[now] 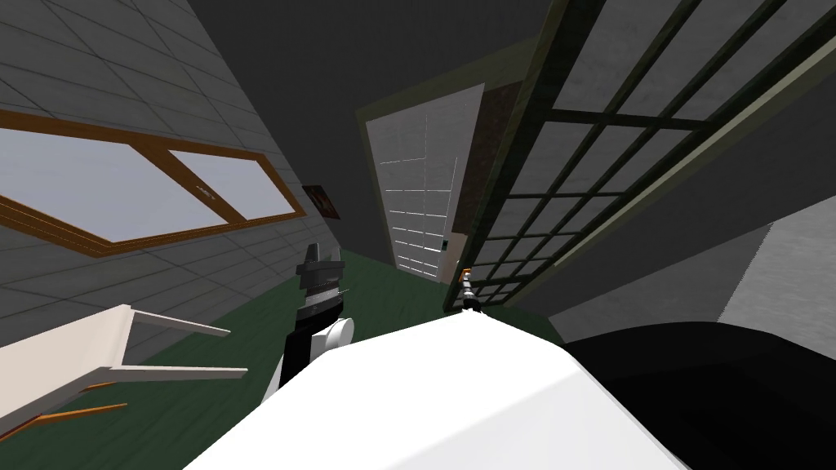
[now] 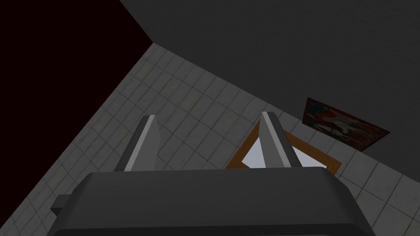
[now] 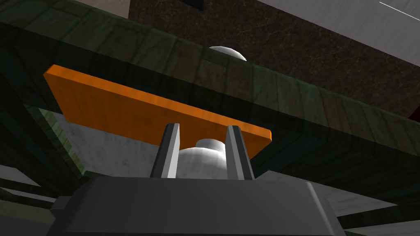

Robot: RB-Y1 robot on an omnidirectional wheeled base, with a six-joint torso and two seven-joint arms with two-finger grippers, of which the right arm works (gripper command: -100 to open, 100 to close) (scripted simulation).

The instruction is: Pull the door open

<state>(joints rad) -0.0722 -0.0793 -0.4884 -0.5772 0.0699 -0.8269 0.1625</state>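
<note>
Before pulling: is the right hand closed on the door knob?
Shut: the right hand has both fingers pressed on the grey knob.

The grey knob (image 3: 203,164) is half hidden behind the dark body of the right claw (image 3: 203,127), a second knob (image 3: 228,53) shows just its rounded top over the green door (image 3: 287,98), whose edge runs off both sides

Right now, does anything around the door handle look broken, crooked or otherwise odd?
Nothing stands out. The right gripper is shut squarely on the grey knob at the orange plate on the dark green door; the overall slant is the camera's.
</note>
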